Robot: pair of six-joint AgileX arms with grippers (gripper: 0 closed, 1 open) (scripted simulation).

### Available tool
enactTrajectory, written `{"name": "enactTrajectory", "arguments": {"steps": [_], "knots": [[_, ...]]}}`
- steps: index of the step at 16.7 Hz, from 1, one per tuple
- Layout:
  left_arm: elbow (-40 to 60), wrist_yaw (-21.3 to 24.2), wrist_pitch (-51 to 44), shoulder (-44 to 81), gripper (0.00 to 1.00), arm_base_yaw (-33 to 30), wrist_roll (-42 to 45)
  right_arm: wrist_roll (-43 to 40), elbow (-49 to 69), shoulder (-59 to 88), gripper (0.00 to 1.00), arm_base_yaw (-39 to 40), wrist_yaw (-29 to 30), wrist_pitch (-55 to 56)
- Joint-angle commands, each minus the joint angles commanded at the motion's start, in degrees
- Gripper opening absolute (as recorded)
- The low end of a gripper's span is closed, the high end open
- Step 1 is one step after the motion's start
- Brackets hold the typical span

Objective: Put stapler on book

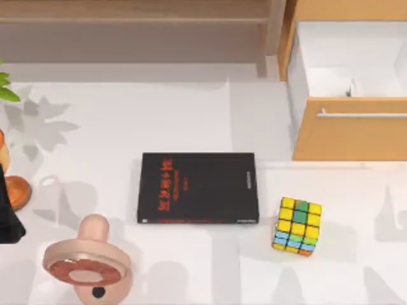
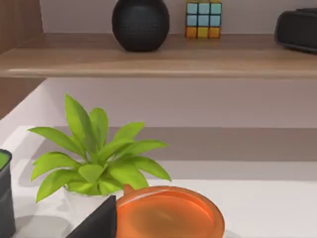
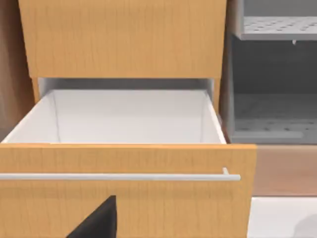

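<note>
The black book (image 1: 198,188) with red characters lies flat in the middle of the table, its red edge toward the front. The stapler seems to be inside the open drawer. My left arm (image 1: 9,213) is parked at the table's left edge, well left of the book. A dark part of my left gripper (image 2: 96,224) shows beside an orange dish (image 2: 168,215). A dark part of my right gripper (image 3: 96,221) hangs in front of an open wooden drawer (image 3: 124,193), whose inside is white.
A multicoloured puzzle cube (image 1: 297,225) stands right of the book. A pink round object (image 1: 86,264) sits at the front left. The open drawer (image 1: 350,130) juts out at the back right. A green plant (image 2: 96,153) stands at the left. A shelf (image 2: 158,54) holds a black ball, another cube and a dark box.
</note>
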Motion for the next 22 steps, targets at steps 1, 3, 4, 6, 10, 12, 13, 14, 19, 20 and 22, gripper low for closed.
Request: {"name": "enactTrajectory", "arguments": {"steps": [1, 3, 4, 6, 10, 12, 13, 14, 19, 20, 22], "knots": [[0.0, 0.0, 0.0, 0.0, 1.00, 0.0, 0.0, 0.0, 0.0, 0.0, 1.00, 0.0, 0.0, 0.0], [0.0, 0.0, 0.0, 0.0, 1.00, 0.0, 0.0, 0.0, 0.5, 0.5, 1.00, 0.0, 0.0, -0.3], [0.0, 0.0, 0.0, 0.0, 1.00, 0.0, 0.0, 0.1, 1.5, 1.6, 1.00, 0.1, 0.0, -0.9], [0.0, 0.0, 0.0, 0.0, 1.00, 0.0, 0.0, 0.3, 5.1, 5.5, 1.00, 0.3, 0.0, -3.1], [0.0, 0.0, 0.0, 0.0, 1.00, 0.0, 0.0, 1.0, 18.7, 20.1, 1.00, 1.1, 0.1, -10.9], [0.0, 0.0, 0.0, 0.0, 1.00, 0.0, 0.0, 1.5, 28.1, 30.3, 1.00, 1.6, 0.2, -16.0], [0.0, 0.0, 0.0, 0.0, 1.00, 0.0, 0.0, 1.8, 32.9, 35.7, 1.00, 1.9, 0.2, -18.7], [0.0, 0.0, 0.0, 0.0, 1.00, 0.0, 0.0, 2.0, 37.9, 41.1, 1.00, 2.2, 0.2, -21.6], [0.0, 0.0, 0.0, 0.0, 1.00, 0.0, 0.0, 3.4, 64.0, 69.6, 1.00, 3.8, 0.4, -36.6], [0.0, 0.0, 0.0, 0.0, 1.00, 0.0, 0.0, 3.7, 69.3, 75.3, 1.00, 4.1, 0.4, -39.6], [0.0, 0.0, 0.0, 0.0, 1.00, 0.0, 0.0, 4.3, 79.5, 86.5, 1.00, 4.7, 0.5, -45.6]]}}
